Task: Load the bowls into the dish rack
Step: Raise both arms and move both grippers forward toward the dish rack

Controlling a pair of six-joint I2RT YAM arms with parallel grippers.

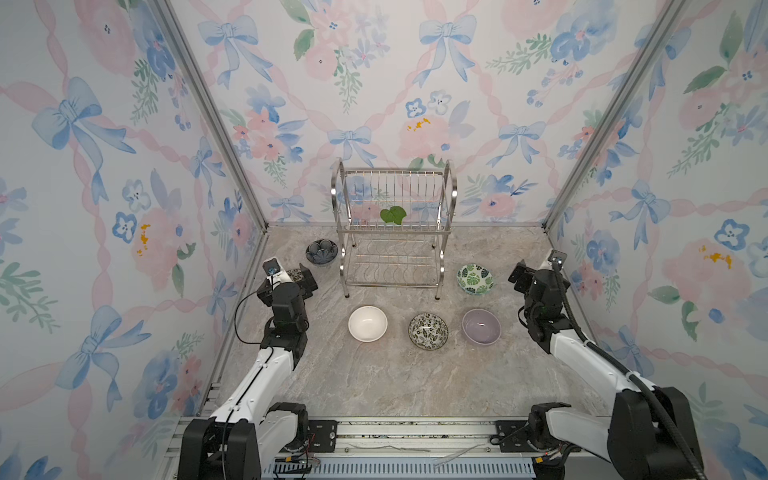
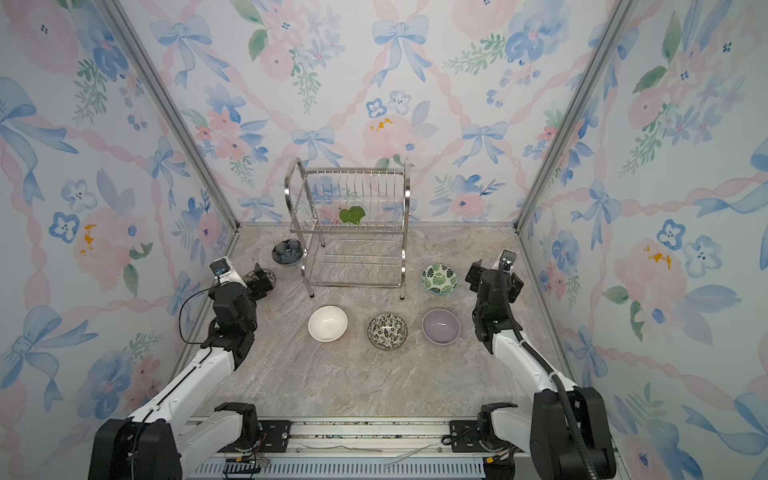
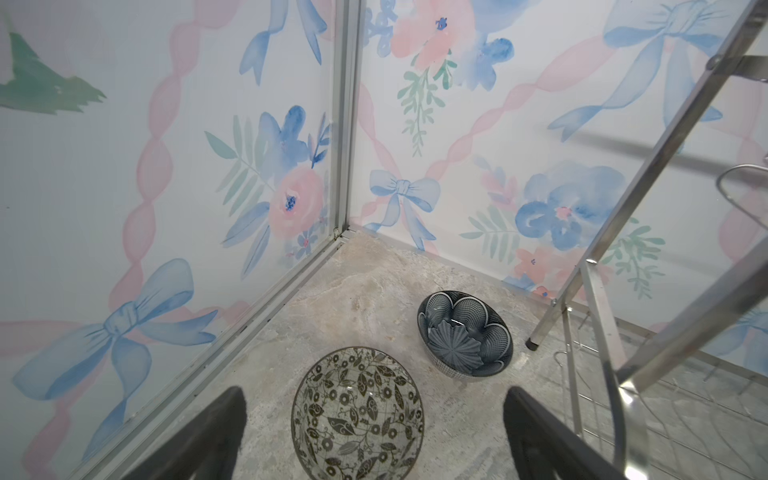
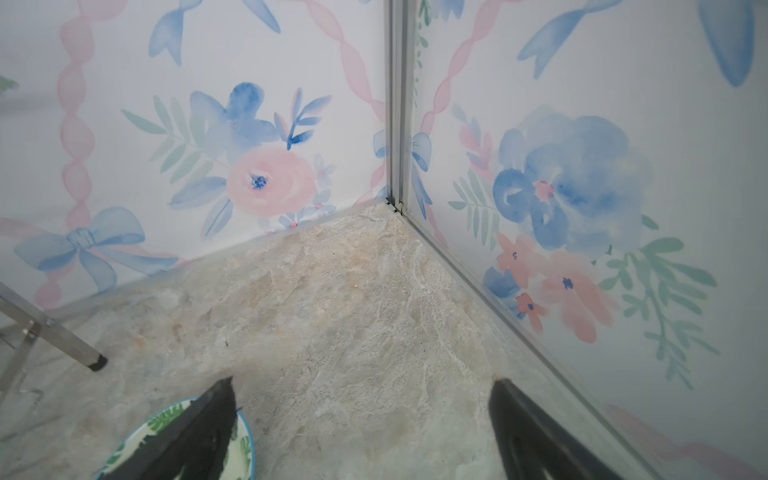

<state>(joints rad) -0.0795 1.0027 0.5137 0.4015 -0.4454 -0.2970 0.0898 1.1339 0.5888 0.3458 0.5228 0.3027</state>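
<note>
My left gripper (image 3: 374, 392), jaws wide apart, hangs high above the black-and-white bowl (image 3: 357, 419); the dish rack (image 1: 392, 228) stands to its right.

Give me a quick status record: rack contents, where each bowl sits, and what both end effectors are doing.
rack: dish rack at back centre, no bowls on either shelf; green leaf piece on upper shelf
on table: all six bowls
left of rack: dark blue bowl, floral bowl nearer the left arm
right of rack: green-leaf bowl
front row, left to right: white bowl, second floral bowl, lavender bowl
left end effector: open, empty, over the floral bowl
right end effector: open, empty, beside the green-leaf bowl
</note>
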